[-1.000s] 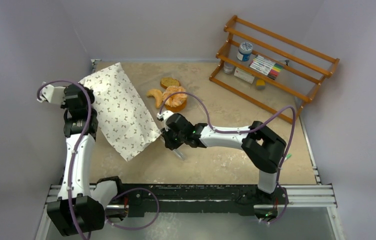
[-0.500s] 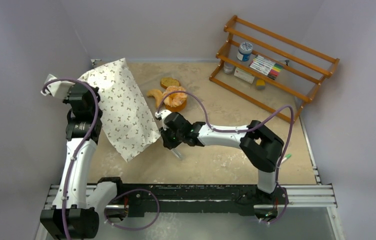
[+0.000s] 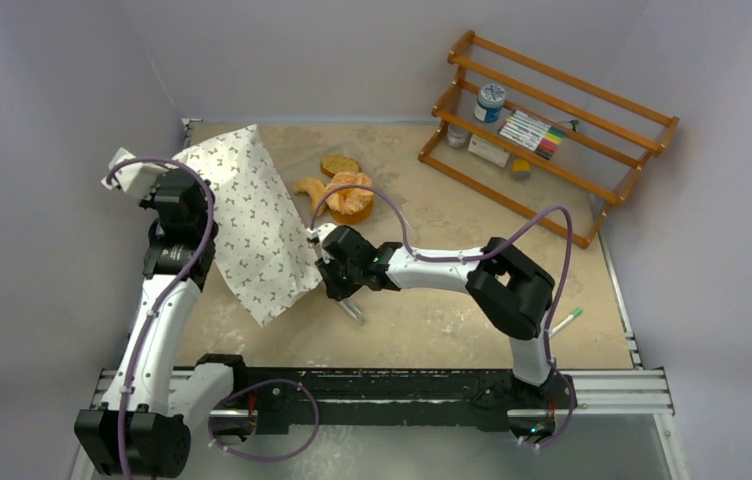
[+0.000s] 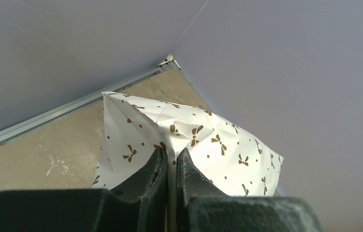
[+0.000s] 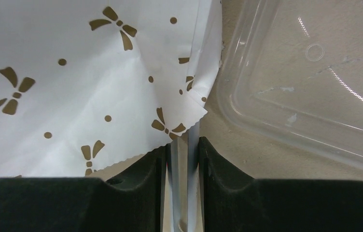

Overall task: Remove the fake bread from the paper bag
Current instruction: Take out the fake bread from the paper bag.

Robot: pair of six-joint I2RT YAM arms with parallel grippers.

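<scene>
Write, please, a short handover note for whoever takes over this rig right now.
Left gripper: shut on the paper bag, pinching its far end, which is lifted.
Right gripper: shut on the metal tongs, tips at the bag's zigzag edge, beside the clear tray.
Done: fake bread lies in the clear tray beside the bag, including a croissant and a brown slice.
Left: the bag's inside is hidden; check it and take out any remaining pieces.
</scene>
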